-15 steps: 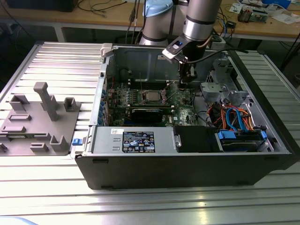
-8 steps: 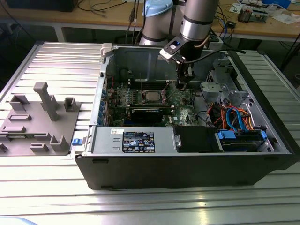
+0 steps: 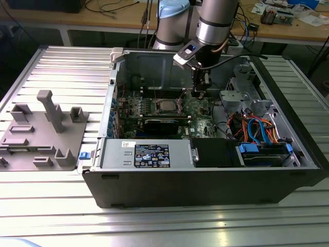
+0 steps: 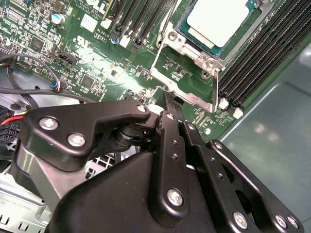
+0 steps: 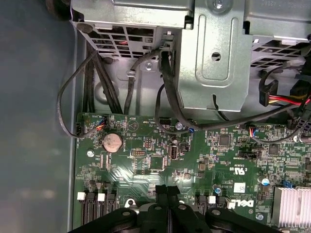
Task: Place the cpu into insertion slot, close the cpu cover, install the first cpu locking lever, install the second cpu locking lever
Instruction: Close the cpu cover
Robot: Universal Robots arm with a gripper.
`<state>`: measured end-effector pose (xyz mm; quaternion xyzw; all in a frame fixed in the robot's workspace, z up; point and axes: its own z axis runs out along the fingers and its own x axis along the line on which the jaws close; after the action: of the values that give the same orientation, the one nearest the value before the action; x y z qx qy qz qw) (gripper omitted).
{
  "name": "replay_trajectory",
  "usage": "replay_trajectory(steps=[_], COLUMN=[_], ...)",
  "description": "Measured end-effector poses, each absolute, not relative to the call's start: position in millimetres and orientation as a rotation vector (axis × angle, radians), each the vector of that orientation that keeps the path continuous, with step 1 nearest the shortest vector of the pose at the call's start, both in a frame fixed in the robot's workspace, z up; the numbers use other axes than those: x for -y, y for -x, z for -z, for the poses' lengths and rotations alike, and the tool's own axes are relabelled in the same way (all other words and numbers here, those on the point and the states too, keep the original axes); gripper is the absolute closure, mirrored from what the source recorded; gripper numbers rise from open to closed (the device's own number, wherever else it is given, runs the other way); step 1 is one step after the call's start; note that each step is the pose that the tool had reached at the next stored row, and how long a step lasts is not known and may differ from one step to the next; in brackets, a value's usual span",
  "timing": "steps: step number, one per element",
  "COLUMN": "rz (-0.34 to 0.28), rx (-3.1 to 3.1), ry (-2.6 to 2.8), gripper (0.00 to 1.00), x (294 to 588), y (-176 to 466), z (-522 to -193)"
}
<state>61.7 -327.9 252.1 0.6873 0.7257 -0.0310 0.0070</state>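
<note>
Black fingers of the gripper (image 4: 170,99) lie pressed together with nothing seen between them, tip down at the green board (image 4: 97,53) just short of the insertion slot (image 4: 171,38). In the first wrist view the pair is likewise clenched. Beyond the tip, a thin wire locking lever (image 4: 215,91) runs off the slot's corner; whether it is latched I cannot tell. Next comes the cpu cover (image 4: 199,47), its silver frame swung open off the slot. Farthest, the cpu (image 4: 218,19) sits inside the slot, its pale grey top lying uncovered. The lever is probably stiff, springy steel wire, slick and narrow. It would be best taken or pushed at its bent free end, away from the slot's hinge. The cpu itself looks light and fragile, to be touched by its edges only.
</note>
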Motion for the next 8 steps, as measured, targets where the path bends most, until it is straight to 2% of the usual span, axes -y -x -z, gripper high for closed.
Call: replay_trajectory(steps=[8], rz=[0.097], rx=[-2.27], ry=[-2.149], gripper=[0.89], x=[327.8], y=[-59.2], z=[-251.7])
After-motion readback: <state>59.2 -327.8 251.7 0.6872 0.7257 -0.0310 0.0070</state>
